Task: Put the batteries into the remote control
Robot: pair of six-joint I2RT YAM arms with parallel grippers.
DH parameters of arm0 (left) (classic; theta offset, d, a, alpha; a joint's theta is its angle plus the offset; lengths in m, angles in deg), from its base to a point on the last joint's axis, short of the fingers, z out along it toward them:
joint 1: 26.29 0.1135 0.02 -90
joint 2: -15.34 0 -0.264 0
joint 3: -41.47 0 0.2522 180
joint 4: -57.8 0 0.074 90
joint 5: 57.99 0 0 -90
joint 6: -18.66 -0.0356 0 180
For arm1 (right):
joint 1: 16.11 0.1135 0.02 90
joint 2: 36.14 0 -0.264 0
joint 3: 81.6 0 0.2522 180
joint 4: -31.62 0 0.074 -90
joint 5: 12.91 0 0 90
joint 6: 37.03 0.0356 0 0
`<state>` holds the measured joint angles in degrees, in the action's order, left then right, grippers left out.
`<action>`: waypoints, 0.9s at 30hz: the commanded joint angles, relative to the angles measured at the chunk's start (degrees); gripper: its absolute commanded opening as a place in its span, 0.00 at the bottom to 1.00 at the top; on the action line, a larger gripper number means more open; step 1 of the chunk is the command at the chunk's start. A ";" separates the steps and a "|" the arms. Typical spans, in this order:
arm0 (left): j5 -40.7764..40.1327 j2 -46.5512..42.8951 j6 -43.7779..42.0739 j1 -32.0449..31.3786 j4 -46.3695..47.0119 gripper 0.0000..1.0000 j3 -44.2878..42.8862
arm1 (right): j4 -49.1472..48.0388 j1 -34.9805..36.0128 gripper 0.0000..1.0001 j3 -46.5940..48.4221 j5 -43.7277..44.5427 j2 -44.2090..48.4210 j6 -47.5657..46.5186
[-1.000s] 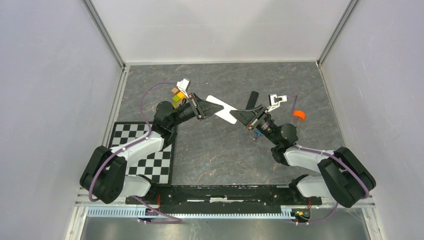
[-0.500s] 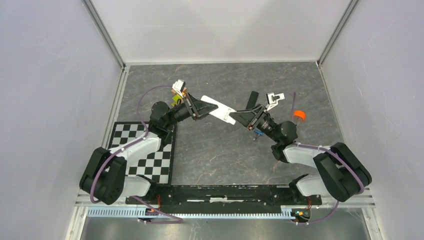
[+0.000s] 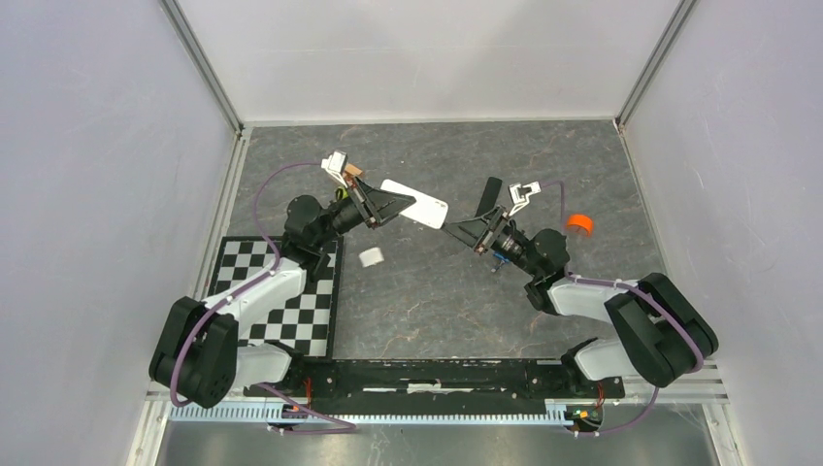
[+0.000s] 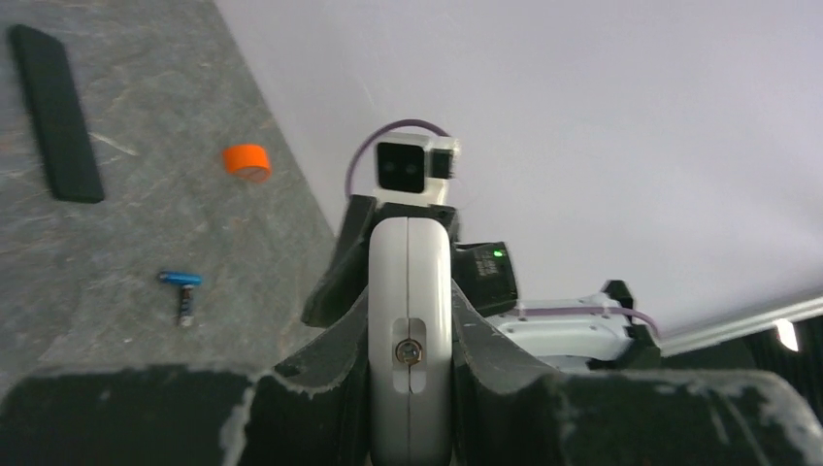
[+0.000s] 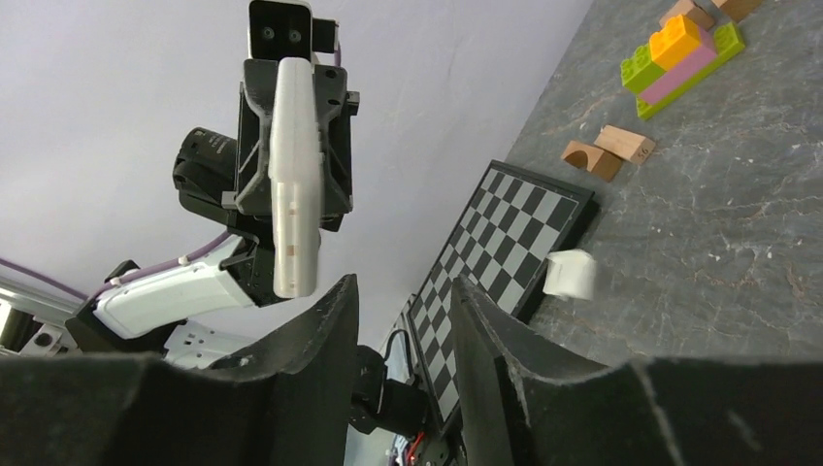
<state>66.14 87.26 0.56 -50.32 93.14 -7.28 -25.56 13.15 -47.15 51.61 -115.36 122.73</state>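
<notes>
Since the right gripper point(image 3: 452, 229) has let go of the remote control point(image 3: 427, 207), its fingers now stand apart with nothing between them, right of centre in the overhead view. Left gripper point(image 3: 396, 205): pinches the remote by one end and holds it clear of the table, upper centre. Small white piece point(image 3: 370, 257): falling toward the table just beside the chessboard point(image 3: 311, 311), lower left of the remote. It is probably the battery cover, so the compartment is likely exposed. Blue battery point(image 4: 181, 279) and darker battery point(image 4: 184, 307): close together on the table, at the left of the left wrist view, not yet loaded.
</notes>
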 commanded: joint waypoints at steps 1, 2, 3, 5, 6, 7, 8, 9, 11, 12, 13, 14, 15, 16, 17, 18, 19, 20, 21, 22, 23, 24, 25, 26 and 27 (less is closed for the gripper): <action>-3.07 -1.48 -10.75 -0.07 -9.24 0.02 -2.71 | 3.13 0.18 0.45 1.47 0.17 -0.06 -2.94; -4.13 -1.77 -13.32 -0.13 -12.49 0.02 -2.95 | 5.36 0.19 0.46 1.14 0.45 0.26 -4.79; -5.44 -2.17 -15.54 -0.01 -16.15 0.02 -3.16 | 7.83 0.19 0.47 0.88 0.78 0.71 -6.58; -7.16 -2.70 -20.24 -0.06 -22.13 0.02 -3.96 | 14.76 0.17 0.52 0.68 2.11 2.44 -11.76; -8.22 -2.96 -22.31 -0.10 -25.55 0.02 -4.47 | 18.07 0.14 0.55 0.76 3.03 3.39 -14.81; -9.37 -3.16 -24.70 -0.05 -28.33 0.02 -5.01 | 22.13 0.17 0.58 0.98 4.18 4.41 -18.14; -9.99 -3.18 -26.44 -0.05 -31.35 0.02 -5.59 | 25.69 0.12 0.62 1.51 5.38 5.25 -21.08; -10.30 -3.11 -28.35 0.01 -33.81 0.02 -6.13 | 30.15 0.10 0.65 2.38 6.61 6.18 -24.57; -9.93 -2.92 -30.94 -0.05 -36.32 0.02 -6.66 | 37.08 0.10 0.70 3.92 8.32 7.83 -30.95; -9.25 -2.84 -31.87 -0.01 -36.80 0.02 -6.87 | 41.08 0.08 0.71 4.74 9.53 8.59 -34.44; -8.09 -2.56 -32.80 -0.04 -36.97 0.02 -6.94 | 44.87 0.01 0.72 5.86 11.42 9.14 -37.03; -6.41 -2.22 -33.65 -0.01 -37.06 0.02 -7.18 | 49.22 -0.03 0.73 6.93 13.39 9.69 -39.84; -5.05 -1.80 -34.34 0.01 -37.13 0.02 -7.44 | 53.02 -0.07 0.72 7.88 16.22 10.03 -41.61; -3.51 -1.34 -34.82 -0.04 -37.21 0.02 -7.69 | 58.41 -0.23 0.71 9.40 19.23 10.13 -42.82; -2.12 -0.90 -35.45 -0.09 -37.11 0.02 -7.78 | 62.31 -0.43 0.70 10.46 22.64 10.04 -43.66; -0.31 -0.34 -35.79 -0.12 -36.71 0.02 -7.89 | 66.13 -0.59 0.68 11.47 25.66 9.88 -44.69; 1.54 0.24 -35.94 -0.13 -36.11 0.02 -7.82 | 69.25 -0.60 0.66 12.18 27.97 9.56 -45.65; 3.42 0.72 -36.10 -0.12 -35.10 0.02 -7.67 | 71.99 -0.67 0.65 12.97 30.21 9.16 -46.26; 5.57 1.11 -35.96 -0.09 -33.90 0.02 -7.51 | 74.36 -0.69 0.63 13.47 31.73 8.73 -46.89; 7.34 1.46 -35.80 -0.17 -32.95 0.02 -7.31 | 75.32 -0.69 0.61 13.52 32.71 8.51 -47.74; 8.62 1.74 -35.69 -0.25 -32.11 0.02 -7.25 | 75.83 -0.74 0.60 13.34 33.29 8.38 -48.16; 9.52 1.97 -35.69 -0.43 -31.71 0.02 -7.13 | 77.06 -0.70 0.58 13.65 34.29 8.02 -48.50; 9.82 1.92 -35.93 -0.61 -31.70 0.02 -7.06 | 78.14 -0.76 0.58 14.00 35.12 7.59 -48.72; 10.19 1.68 -36.24 -0.86 -31.63 0.02 -7.03 | 78.69 -0.83 0.58 14.34 35.80 7.20 -49.19; 10.41 1.52 -36.64 -1.16 -31.53 0.02 -6.86 | 79.12 -0.80 0.58 14.67 36.45 6.69 -49.81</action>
<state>70.66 89.14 -32.36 -50.62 57.50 -12.70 45.76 12.56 -35.55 81.14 -107.10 77.46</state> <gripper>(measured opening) 0.287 0.581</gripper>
